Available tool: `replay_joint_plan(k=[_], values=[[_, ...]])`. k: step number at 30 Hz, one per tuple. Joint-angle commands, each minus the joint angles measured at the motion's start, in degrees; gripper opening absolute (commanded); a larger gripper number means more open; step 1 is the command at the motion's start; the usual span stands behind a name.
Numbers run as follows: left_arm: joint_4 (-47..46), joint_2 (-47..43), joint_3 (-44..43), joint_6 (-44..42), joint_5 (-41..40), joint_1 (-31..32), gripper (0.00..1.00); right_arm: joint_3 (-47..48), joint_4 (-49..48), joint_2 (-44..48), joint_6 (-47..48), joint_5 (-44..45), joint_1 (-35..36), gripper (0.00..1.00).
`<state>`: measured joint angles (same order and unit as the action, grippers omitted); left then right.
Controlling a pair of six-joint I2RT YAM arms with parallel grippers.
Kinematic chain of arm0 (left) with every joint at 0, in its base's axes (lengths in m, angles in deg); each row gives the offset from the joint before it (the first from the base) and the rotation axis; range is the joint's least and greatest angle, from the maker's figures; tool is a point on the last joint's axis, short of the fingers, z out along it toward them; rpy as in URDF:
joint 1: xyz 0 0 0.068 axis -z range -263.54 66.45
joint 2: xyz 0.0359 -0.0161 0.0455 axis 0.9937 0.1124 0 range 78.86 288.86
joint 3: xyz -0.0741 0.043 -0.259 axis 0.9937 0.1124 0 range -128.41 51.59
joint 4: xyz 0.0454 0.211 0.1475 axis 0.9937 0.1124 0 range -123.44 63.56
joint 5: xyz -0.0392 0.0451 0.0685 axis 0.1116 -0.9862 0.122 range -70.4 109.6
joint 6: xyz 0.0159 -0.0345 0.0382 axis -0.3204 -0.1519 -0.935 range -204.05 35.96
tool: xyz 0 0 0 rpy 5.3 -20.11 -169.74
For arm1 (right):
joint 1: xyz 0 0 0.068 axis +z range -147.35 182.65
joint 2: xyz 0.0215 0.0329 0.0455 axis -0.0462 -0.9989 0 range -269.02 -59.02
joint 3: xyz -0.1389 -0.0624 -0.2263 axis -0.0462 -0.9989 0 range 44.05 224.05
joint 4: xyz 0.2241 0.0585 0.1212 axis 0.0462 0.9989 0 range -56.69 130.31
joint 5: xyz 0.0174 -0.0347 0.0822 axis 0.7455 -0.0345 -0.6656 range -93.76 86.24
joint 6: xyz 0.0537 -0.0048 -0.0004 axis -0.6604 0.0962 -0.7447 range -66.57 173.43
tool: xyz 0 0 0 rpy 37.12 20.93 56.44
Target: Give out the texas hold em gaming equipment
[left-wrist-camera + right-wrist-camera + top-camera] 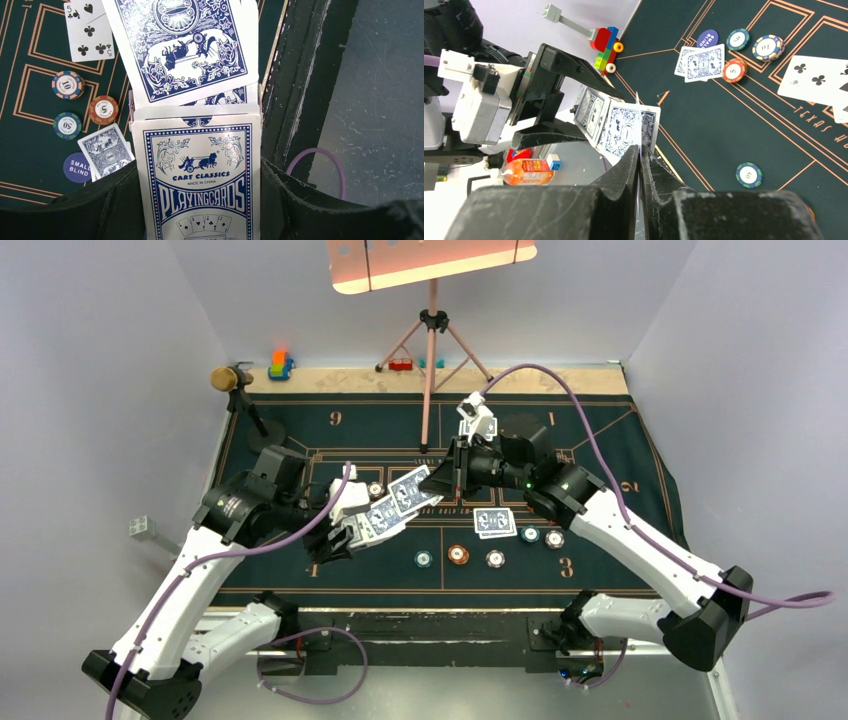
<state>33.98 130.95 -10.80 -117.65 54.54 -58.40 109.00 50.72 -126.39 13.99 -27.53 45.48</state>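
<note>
In the left wrist view my left gripper [200, 172] is shut on a blue-and-white playing card box [200, 205]. Blue-backed cards [185, 50] fan out of the box's open top. My right gripper [640, 150] is shut on the edge of one fanned card [629, 131], and the two grippers meet over the mat's left half [400, 502]. Two face-down cards [494, 523] lie on the green mat, with poker chips [458, 555] in a row near them. More chips [103, 110], a face-up five of clubs [90, 35] and a small blind button [76, 167] lie beside the box.
A microphone [232, 379] on a black base stands at the mat's far left corner. A tripod [432, 340] stands at the far edge, with toy blocks [281, 364] beside it. The mat's near edge and a black rail [305, 75] lie under the left gripper.
</note>
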Motion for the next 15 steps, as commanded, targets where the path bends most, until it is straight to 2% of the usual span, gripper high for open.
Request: replay_joint_plan(k=[1, 7, 10, 15], values=[[-1.04, -0.67, -1.99, 0.32, 2.33, -0.12, 0.0, 2.4, -1.91, 1.13, 0.18, -2.74, -0.2, 0.1], [-0.82, -0.82, -1.91, 0.3, 2.33, -0.1, 0.0, 5.15, 0.07, 1.91, 1.03, -2.33, -0.97, 0.05], [-0.69, -1.0, -1.77, 0.14, 2.28, -0.12, 0.0, 9.33, 5.66, 1.88, 4.09, 0.88, -2.93, 0.0], [-0.45, -1.47, -1.59, 0.03, 2.26, -0.11, 0.0, 10.97, 11.35, -0.02, 8.2, 5.19, -6.44, 0.0]])
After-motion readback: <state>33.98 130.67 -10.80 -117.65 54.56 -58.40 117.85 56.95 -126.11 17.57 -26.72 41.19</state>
